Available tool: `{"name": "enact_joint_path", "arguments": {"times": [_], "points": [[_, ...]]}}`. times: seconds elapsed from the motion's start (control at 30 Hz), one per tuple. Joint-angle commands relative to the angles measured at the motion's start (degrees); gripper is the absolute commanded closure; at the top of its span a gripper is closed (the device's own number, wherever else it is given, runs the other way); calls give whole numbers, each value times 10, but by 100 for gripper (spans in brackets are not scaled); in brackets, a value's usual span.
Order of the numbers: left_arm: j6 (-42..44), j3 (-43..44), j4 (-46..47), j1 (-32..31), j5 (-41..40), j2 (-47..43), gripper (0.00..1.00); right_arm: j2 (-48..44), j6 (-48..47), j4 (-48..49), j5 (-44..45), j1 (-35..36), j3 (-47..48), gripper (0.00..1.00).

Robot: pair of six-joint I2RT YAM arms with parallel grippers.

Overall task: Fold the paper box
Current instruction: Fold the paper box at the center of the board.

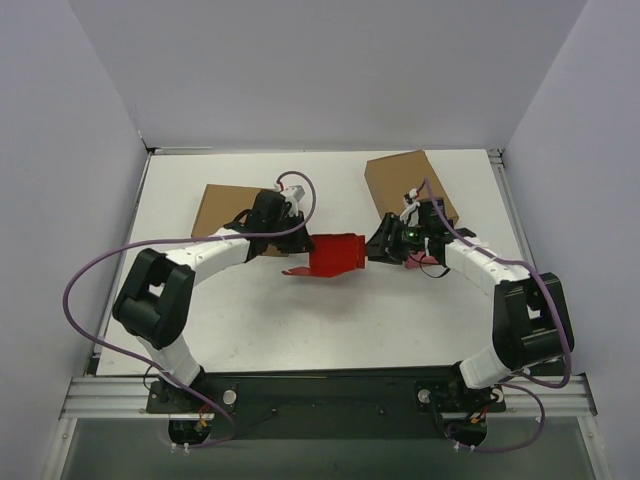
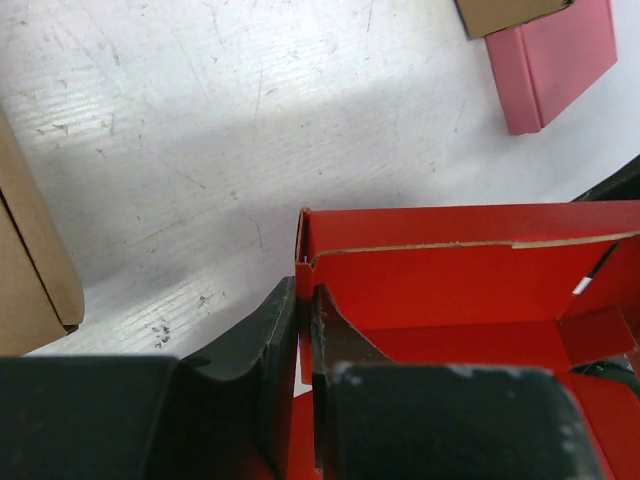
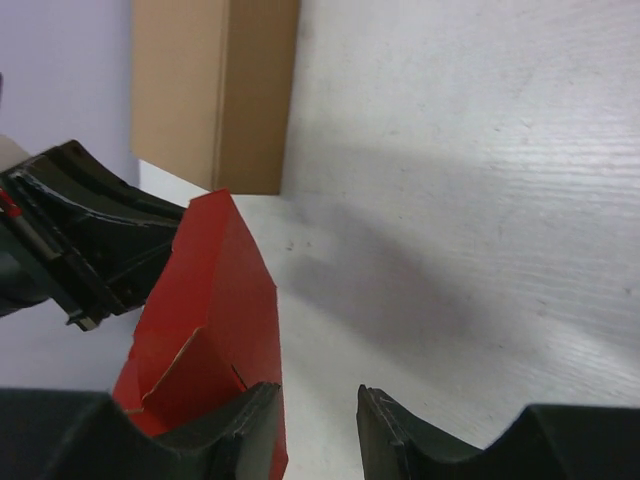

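Observation:
The red paper box [image 1: 336,253] is partly formed and sits in the middle of the table, between both grippers, with a loose flap [image 1: 298,270] at its near left. My left gripper [image 1: 303,245] is shut on the box's left wall; in the left wrist view the jaws [image 2: 305,292] pinch the thin red wall [image 2: 460,290]. My right gripper [image 1: 376,247] is open at the box's right end. In the right wrist view [image 3: 318,398] the red wall [image 3: 215,290] lies against the left finger [image 3: 240,425], and the right finger [image 3: 400,435] stands apart from it.
One brown cardboard box [image 1: 222,213] lies behind the left arm and another [image 1: 404,180] at the back right. A small pink box [image 2: 560,60] lies beside the right arm, mostly hidden under it in the top view [image 1: 417,263]. White walls enclose the table.

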Motion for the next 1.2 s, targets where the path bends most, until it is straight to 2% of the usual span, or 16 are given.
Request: {"name": "enact_joint_path", "arguments": {"times": [0.0,0.13,0.5,0.57,0.63,0.73,0.97,1.17], "points": [[-14,-3,42,2,16,-30,100,-3,73,148,-86,-3,-21,62],[-16,-6,43,2,12,-36,100,-6,111,206,-98,-4,-38,62],[-43,-25,94,14,34,-54,100,-41,127,180,-79,-47,-68,63],[-45,-25,95,15,33,-60,100,-50,127,181,-86,-61,-74,60],[-46,-26,95,18,32,-65,100,-64,127,181,-96,-70,-84,52],[-50,-27,97,24,34,-69,100,-88,129,183,-100,-90,-98,49],[-50,-23,99,24,38,-67,100,-100,181,272,-145,-93,-94,52],[-45,-19,93,24,39,-68,100,-61,228,357,-173,-65,-85,56]]}}
